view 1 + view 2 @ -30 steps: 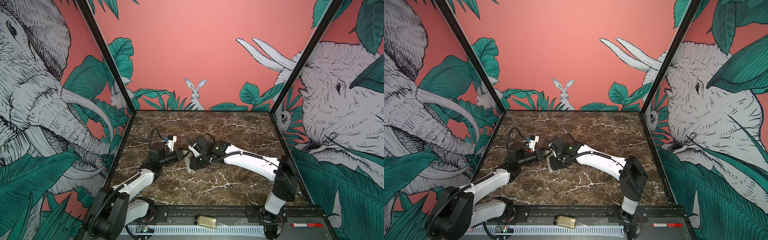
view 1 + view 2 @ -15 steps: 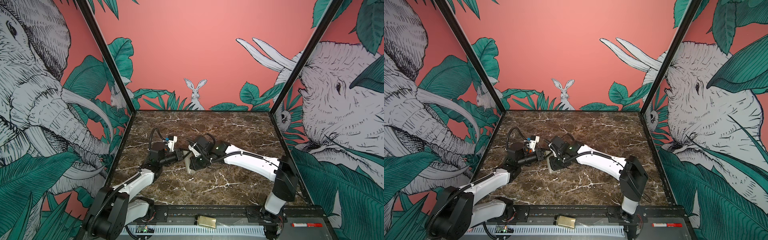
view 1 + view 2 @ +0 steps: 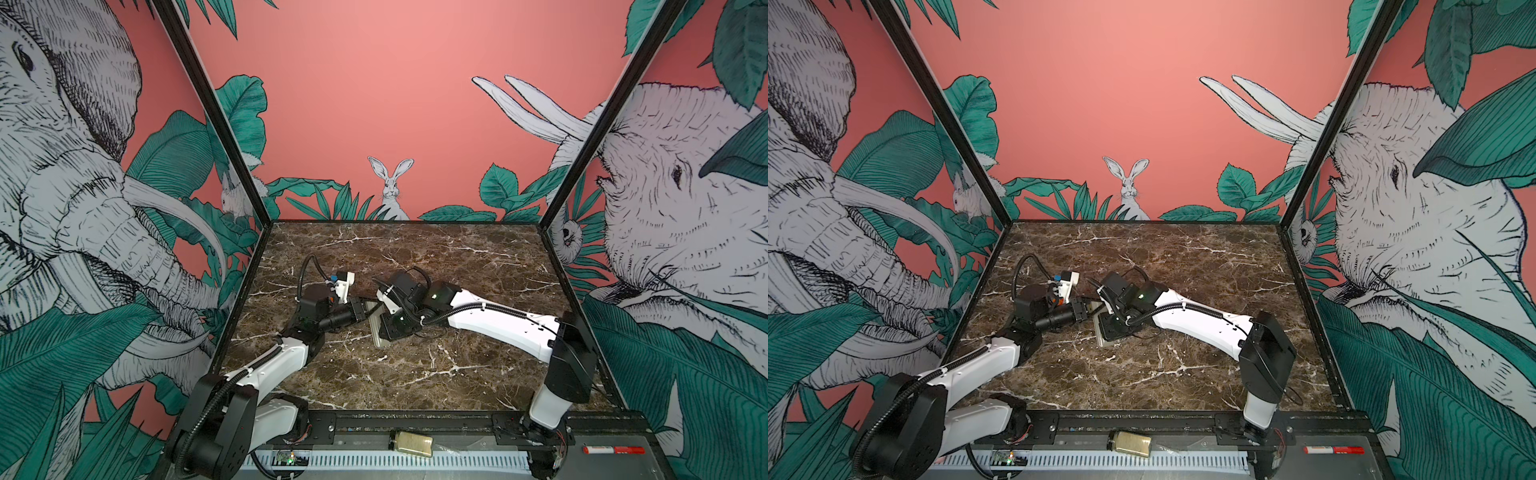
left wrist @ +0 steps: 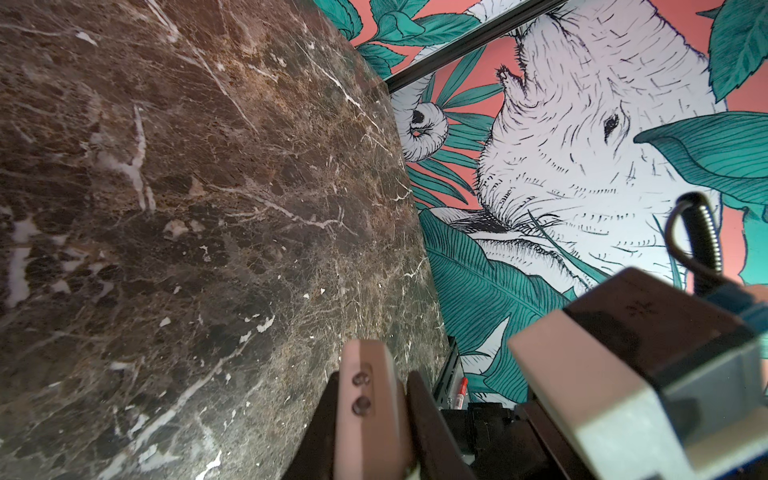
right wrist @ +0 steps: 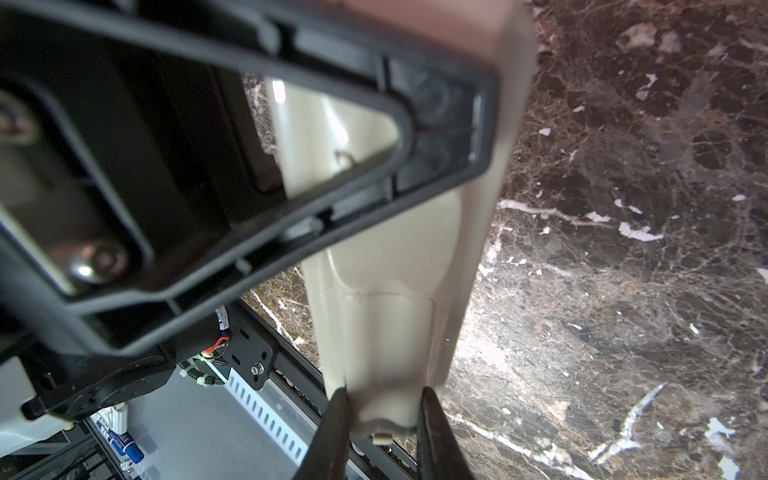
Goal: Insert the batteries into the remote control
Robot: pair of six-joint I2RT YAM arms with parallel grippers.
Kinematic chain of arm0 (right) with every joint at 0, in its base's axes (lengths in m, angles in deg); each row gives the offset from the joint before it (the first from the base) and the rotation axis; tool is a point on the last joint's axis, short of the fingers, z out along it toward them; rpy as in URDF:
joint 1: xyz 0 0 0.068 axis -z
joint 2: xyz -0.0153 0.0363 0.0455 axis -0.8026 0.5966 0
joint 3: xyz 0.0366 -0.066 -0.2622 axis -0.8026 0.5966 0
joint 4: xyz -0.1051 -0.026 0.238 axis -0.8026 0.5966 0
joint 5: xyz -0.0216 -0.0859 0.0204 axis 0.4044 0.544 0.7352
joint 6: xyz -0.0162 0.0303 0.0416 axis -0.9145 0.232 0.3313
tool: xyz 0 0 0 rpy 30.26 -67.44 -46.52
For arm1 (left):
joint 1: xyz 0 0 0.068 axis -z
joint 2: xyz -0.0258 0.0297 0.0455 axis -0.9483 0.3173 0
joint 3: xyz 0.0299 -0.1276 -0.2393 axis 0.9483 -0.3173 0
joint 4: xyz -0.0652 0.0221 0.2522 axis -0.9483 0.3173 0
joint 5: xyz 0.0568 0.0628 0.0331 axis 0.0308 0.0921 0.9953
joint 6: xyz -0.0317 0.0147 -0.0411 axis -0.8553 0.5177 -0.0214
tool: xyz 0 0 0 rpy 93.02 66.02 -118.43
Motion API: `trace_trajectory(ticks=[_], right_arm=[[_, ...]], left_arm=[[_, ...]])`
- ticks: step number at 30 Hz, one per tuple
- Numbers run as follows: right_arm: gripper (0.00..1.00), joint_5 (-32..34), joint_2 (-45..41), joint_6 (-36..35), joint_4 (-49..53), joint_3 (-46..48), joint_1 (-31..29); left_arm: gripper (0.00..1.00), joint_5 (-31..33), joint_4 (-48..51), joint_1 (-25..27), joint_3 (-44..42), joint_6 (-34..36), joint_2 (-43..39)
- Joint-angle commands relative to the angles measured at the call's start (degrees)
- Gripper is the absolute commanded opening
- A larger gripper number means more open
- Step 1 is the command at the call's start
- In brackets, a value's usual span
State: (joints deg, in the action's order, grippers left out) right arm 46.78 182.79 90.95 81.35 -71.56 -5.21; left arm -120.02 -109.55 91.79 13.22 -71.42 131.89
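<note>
Both grippers meet left of the table's middle in both top views. The remote control (image 3: 379, 338) (image 3: 1102, 338) shows there as a grey-beige slab between them. My right gripper (image 5: 380, 399) is shut across the width of one end of the remote control (image 5: 395, 332), plain back facing the camera. An open recess (image 5: 332, 124) with a wire spring shows farther along it. My left gripper (image 4: 374, 390) is shut on the remote control's other end (image 4: 365, 361), where two small round marks show. The batteries are out of view.
A small glass jar (image 3: 411, 444) and a red marker (image 3: 613, 449) lie on the front rail outside the marble table (image 3: 415, 374). Painted walls close in the left, back and right sides. Both arms lie low over the table's left, middle and right.
</note>
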Motion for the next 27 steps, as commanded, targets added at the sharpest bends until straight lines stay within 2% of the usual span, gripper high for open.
trace_trajectory(ticks=[1, 27], right_arm=[[0.14, 2.2, -1.3, 0.4, -2.1, 0.6, 0.2], [0.37, 4.2, -3.1, 1.0, -3.0, 1.8, -0.2]], left_arm=[[0.00, -4.7, -3.4, 0.1, 0.9, -0.8, -2.2], [0.00, -5.2, -3.0, 0.2, 0.5, -0.9, -2.6]])
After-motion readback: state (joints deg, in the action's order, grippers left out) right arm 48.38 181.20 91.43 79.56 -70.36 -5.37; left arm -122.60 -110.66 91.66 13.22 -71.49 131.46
